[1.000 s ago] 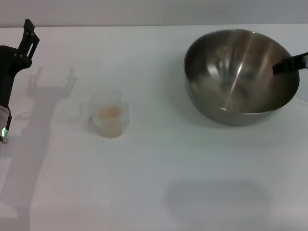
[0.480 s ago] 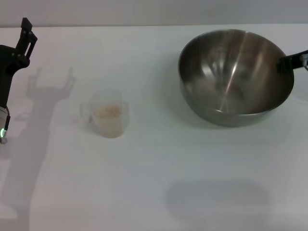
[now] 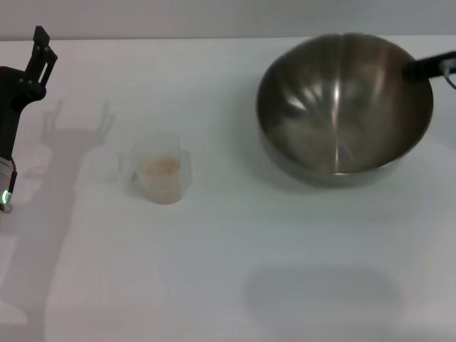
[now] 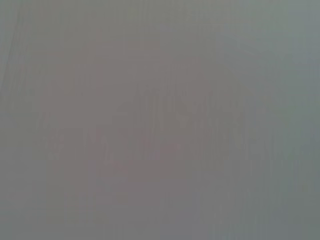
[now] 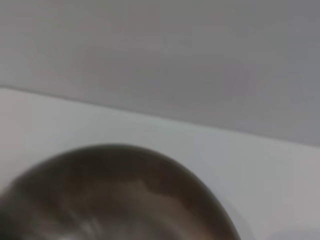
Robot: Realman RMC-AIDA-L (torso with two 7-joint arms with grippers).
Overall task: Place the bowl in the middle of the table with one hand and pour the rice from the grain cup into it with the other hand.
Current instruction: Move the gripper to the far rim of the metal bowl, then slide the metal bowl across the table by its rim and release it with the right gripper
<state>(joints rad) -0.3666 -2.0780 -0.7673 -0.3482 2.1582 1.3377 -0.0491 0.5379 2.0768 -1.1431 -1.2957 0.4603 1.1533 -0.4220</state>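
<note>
The steel bowl [image 3: 342, 107] is at the right rear of the white table [image 3: 214, 271], tipped with its opening towards me and its right side raised. My right gripper [image 3: 427, 68] is shut on the bowl's far right rim; only a black finger shows. The bowl's rim also fills the bottom of the right wrist view [image 5: 115, 200]. The clear grain cup [image 3: 164, 174] stands upright left of centre with rice [image 3: 161, 166] inside. My left gripper [image 3: 41, 51] is open and empty at the far left edge, well apart from the cup.
A grey wall runs behind the table's far edge [image 5: 240, 135]. The left wrist view shows only a plain grey surface. A soft shadow [image 3: 320, 296] lies on the near table.
The bowl has shifted left and tipped up, carried by my right gripper. The cup and my left arm have not moved.
</note>
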